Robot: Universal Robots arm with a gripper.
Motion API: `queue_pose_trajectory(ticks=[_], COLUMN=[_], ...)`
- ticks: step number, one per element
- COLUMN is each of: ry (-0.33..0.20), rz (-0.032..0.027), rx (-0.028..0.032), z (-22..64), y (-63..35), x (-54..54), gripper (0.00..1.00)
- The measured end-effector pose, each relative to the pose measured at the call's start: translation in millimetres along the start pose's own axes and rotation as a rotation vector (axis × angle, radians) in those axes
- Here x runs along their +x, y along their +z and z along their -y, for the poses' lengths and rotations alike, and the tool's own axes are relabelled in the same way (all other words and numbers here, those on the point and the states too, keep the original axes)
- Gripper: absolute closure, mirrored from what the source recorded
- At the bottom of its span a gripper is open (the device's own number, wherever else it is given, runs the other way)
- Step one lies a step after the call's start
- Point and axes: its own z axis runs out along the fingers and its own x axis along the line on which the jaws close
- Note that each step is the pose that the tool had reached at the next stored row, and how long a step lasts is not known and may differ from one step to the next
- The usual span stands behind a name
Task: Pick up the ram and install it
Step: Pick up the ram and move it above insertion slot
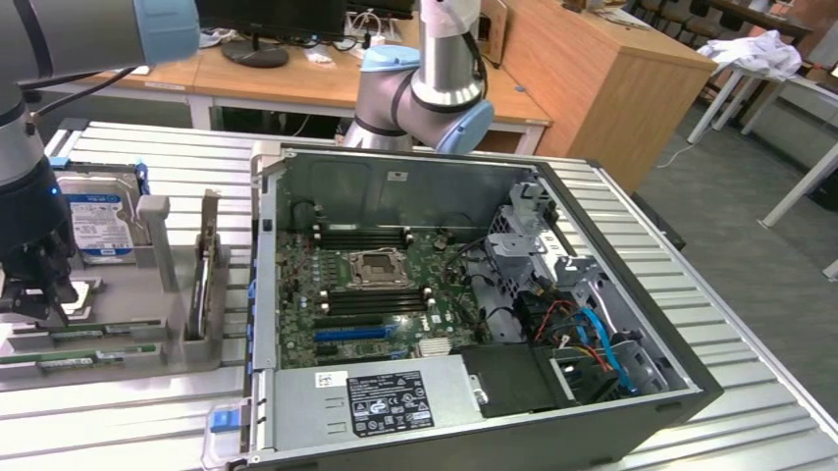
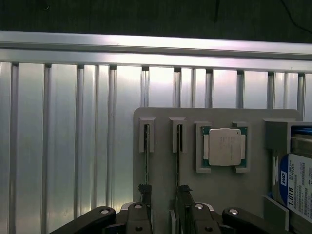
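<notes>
— On the grey tray (image 1: pixel 147 326), at the exterior view's left of the open computer case (image 1: pixel 681 392): is that where the ram (image 1: pixel 92 345) sits?

— Yes. Two green sticks stand on edge in their holders, side by side. From the wrist view they read as thin lines, one stick (image 2: pixel 146 161) and the second stick (image 2: pixel 179 161) just beside it.

— And the gripper (image 1: pixel 33 296)?

— It hangs over the tray, near the CPU chip (image 2: pixel 224 146). Its fingers (image 2: pixel 141 209) are spread apart and grip nothing, with bare tray between them. Each fingertip lines up with one stick. Whether they touch, I cannot tell.

— What else is on the tray?

— A hard drive (image 1: pixel 98 228) with a blue label, beyond the CPU chip from the ram. The tray and the case rest on a slatted metal table (image 1: pixel 157 147), and the motherboard (image 1: pixel 380 294) lies flat inside the case.
</notes>
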Motion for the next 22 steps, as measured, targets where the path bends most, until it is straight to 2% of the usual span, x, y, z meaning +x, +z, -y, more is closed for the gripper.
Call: queue_pose_trajectory(ticks=[11,22], ry=[0.0,0.0], rz=[0.0,0.0], rx=[-0.0001,0.0001], z=[0.0,-0.4], y=[6.3,6.4], x=[0.6,4.4], gripper=[0.64,0.64])
